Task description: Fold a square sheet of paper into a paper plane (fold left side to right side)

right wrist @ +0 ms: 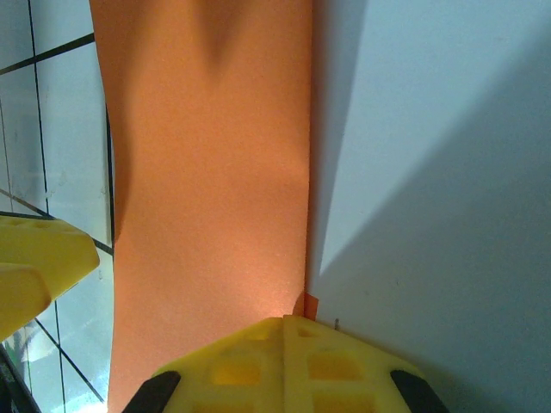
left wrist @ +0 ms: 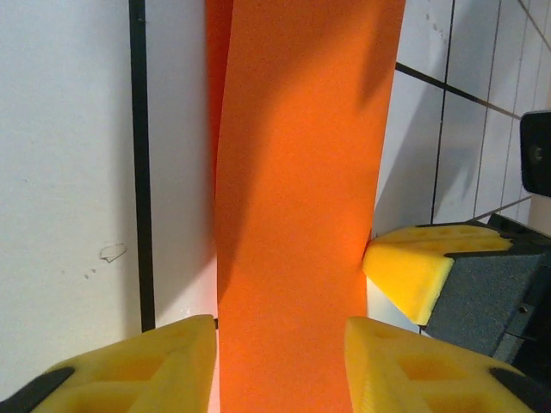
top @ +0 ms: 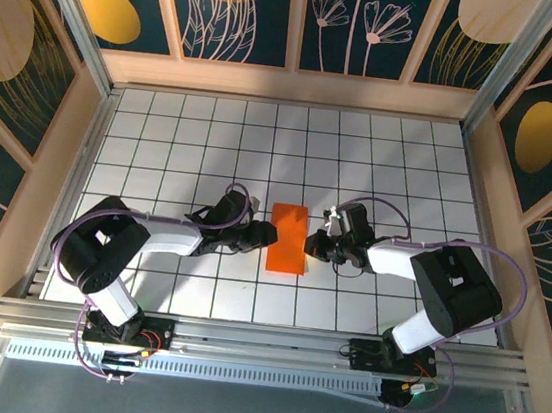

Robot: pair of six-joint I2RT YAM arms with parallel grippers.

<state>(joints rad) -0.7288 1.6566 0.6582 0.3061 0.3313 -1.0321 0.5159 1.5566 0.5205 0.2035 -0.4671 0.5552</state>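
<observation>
The square sheet of paper (top: 287, 238) lies on the white tiled table as a bright orange upright rectangle, doubled over, with a second layer's edge showing along its side (left wrist: 215, 103). My left gripper (top: 269, 234) sits at its left edge. Its yellow jaws stand apart, and the paper (left wrist: 293, 215) lies flat on the table beneath them (left wrist: 280, 331). My right gripper (top: 310, 243) is at the paper's right edge, shut. Its joined fingertips (right wrist: 285, 323) rest on the edge of the paper (right wrist: 207, 172), where a small orange corner pokes out. No finished paper plane is in view.
Wooden walls (top: 291, 85) with dark floral panels close in the table at the back and sides. A metal rail (top: 259, 344) runs along the near edge by the arm bases. White tiles (top: 363, 157) stretch behind the paper.
</observation>
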